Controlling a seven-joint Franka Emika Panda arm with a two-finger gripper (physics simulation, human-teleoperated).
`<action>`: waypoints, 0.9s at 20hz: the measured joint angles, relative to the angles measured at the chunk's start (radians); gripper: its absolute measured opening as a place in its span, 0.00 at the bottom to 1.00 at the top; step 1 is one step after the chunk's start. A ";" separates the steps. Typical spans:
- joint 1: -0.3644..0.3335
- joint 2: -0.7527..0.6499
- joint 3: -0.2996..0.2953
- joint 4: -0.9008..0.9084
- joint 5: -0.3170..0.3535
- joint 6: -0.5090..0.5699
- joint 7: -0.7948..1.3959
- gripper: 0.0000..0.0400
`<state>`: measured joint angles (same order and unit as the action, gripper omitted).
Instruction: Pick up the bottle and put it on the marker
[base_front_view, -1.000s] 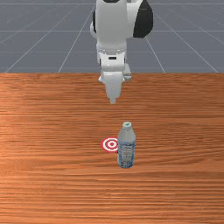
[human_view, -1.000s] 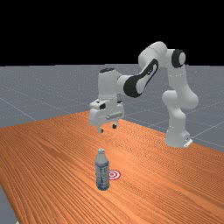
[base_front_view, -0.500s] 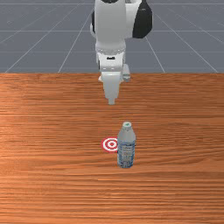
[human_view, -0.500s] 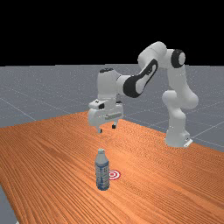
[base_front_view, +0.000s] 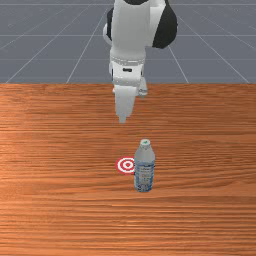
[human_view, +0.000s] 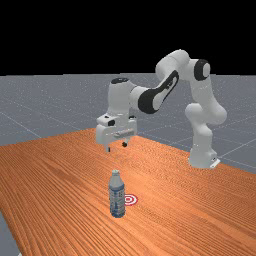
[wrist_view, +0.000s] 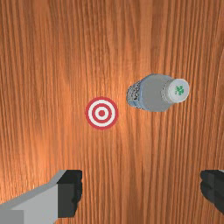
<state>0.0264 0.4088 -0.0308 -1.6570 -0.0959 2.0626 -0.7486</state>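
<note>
Open air lies beneath my claw, its fingers standing wide apart. Lower down, an upright bottle rises from the counter, blocking low passage on one side of the flat, round marker. A narrow gap separates the two. Around the marker's other sides, level counter leaves room to pass.

The bottle stands upright beside the ringed marker.

Front view from across the table, facing the arm, tilted down, far view farther off, aslant, taking in the whole arm, wrist view closest, peering down from the gripper, bottle and marker shared by all
</note>
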 joint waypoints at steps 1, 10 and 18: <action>0.004 0.026 -0.003 0.040 -0.005 -0.014 0.002 1.00; -0.015 0.064 0.069 0.095 0.047 -0.019 -0.215 1.00; 0.061 0.155 0.045 0.245 0.026 -0.086 0.008 1.00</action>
<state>0.0872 0.5639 0.0146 -1.4117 -0.0702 1.9767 -0.7404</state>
